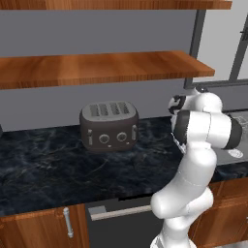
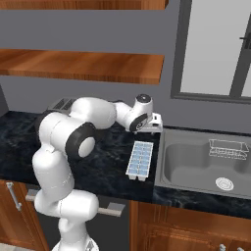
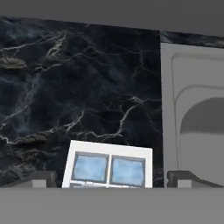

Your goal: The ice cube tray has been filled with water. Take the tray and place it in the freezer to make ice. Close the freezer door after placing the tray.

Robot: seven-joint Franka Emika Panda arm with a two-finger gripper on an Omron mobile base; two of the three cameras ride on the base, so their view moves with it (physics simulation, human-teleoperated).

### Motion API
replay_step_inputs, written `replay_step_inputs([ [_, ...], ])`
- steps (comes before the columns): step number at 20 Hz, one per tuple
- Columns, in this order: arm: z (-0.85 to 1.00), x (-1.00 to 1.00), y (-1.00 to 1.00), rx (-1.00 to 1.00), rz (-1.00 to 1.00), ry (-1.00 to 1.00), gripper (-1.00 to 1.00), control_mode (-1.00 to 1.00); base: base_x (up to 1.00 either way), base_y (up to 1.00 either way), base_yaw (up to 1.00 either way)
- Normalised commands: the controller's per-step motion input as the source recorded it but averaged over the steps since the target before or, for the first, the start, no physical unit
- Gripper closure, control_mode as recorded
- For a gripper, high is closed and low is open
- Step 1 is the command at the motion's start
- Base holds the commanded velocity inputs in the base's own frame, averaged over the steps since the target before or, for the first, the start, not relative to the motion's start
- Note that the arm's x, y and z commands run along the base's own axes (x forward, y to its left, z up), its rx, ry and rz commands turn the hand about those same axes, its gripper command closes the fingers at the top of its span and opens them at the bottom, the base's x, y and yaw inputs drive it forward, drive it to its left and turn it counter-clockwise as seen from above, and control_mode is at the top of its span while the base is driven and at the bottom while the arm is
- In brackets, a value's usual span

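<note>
White rigid plastic is what the ice cube tray (image 2: 140,160) appears to be made of, so it should hold its shape when lifted; but the task says it is filled with water, which would make it heavier than it looks and ready to spill at any tilt. I would judge it slippery at the rim and best taken across its narrow width near the middle of its length, so that neither end droops, and carried level. It is a long narrow tray with two rows of small pale-blue square compartments set in a white frame; in the hand view its near end shows two of those blue cells side by side. It lies flat on the black marbled countertop (image 2: 110,157), just beside the left rim of the steel sink (image 2: 169,169), one long side running along that rim. The gripper (image 2: 151,128) hangs above the tray's far end with its jaws spread wide and nothing between them, not touching the tray. In the hand view the two dark fingertips (image 3: 40,178) stand either side of the tray's end, wider apart than the tray.
</note>
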Motion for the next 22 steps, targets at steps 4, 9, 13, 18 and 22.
replay_step_inputs([
  [4, -0.30, 0.51, -0.03, 0.00, 0.08, 0.00, -1.00, -1.00, 0.00, 0.00, 0.00],
  [9, -0.32, 0.53, -0.02, 0.00, 0.07, 0.01, -1.00, -1.00, 0.00, 0.00, 0.00],
  [13, -0.34, 0.38, 0.00, 0.00, 0.02, 0.07, -1.00, -1.00, 0.00, 0.00, 0.00],
  [18, -0.31, 0.49, 0.00, 0.00, 0.00, 0.10, -1.00, -1.00, 0.00, 0.00, 0.00],
  [22, -0.21, 0.61, 0.00, 0.00, 0.00, 0.04, -1.00, -1.00, 0.00, 0.00, 0.00],
])
